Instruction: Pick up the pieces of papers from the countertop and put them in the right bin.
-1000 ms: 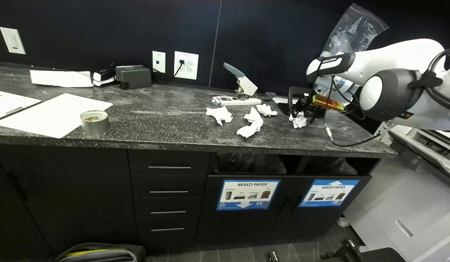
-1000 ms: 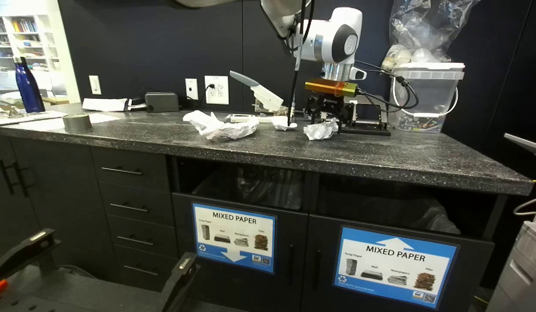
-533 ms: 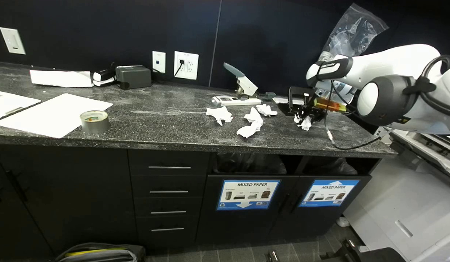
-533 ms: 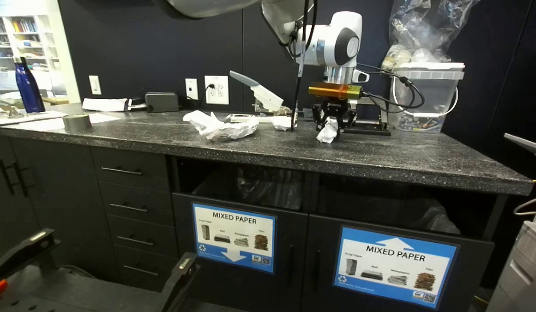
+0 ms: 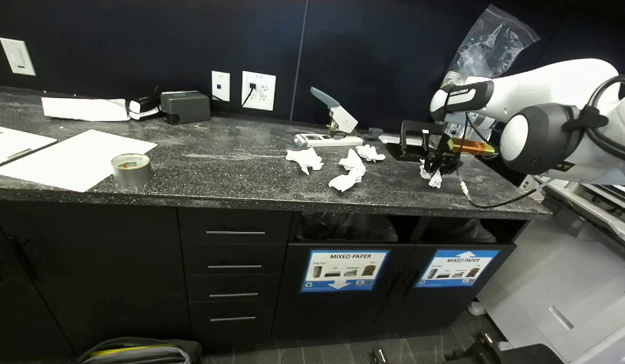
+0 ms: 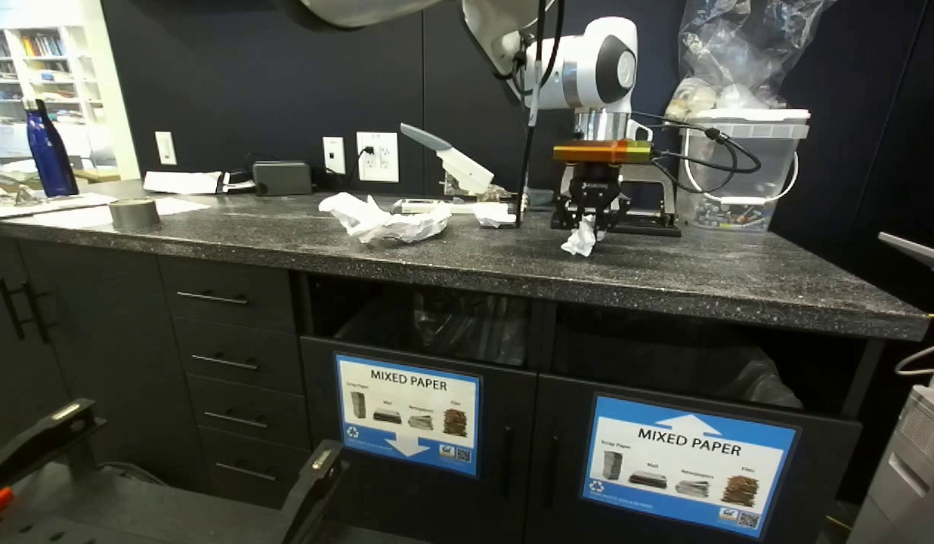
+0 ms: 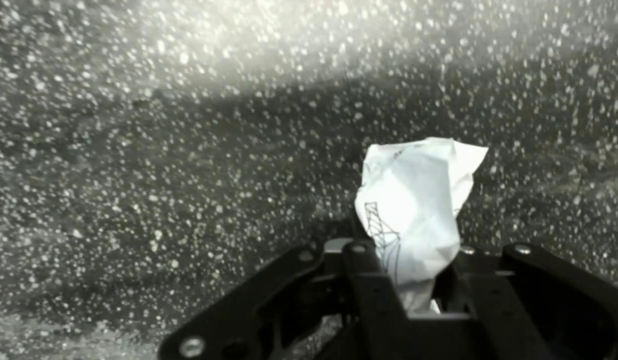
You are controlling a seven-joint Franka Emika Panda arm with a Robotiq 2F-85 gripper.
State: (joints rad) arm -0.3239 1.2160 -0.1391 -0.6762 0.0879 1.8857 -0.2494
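Glare whitens the desk (image 7: 189,165) at the wrist view's top — soft-edged shadow below — and the cabinets (image 5: 100,263) look dim.

Wrist view: end effector (image 7: 413,250) cut off at bottom, gripped paper scrap (image 7: 414,205) partly hidden. Arm (image 5: 550,121) cut off in both exterior views. In an exterior view, bin liners (image 6: 762,379) mostly hidden behind cabinet doors (image 6: 437,506); fine print on signs (image 6: 688,465) unreadable.

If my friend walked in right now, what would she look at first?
Probably the big white robot arm over the countertop, its gripper pinching a crumpled paper scrap. Then maybe the other white scraps, bright against the countertop's dark surface. Below it are two blue-and-white MIXED PAPER signs, one arrow pointing down, the other up.
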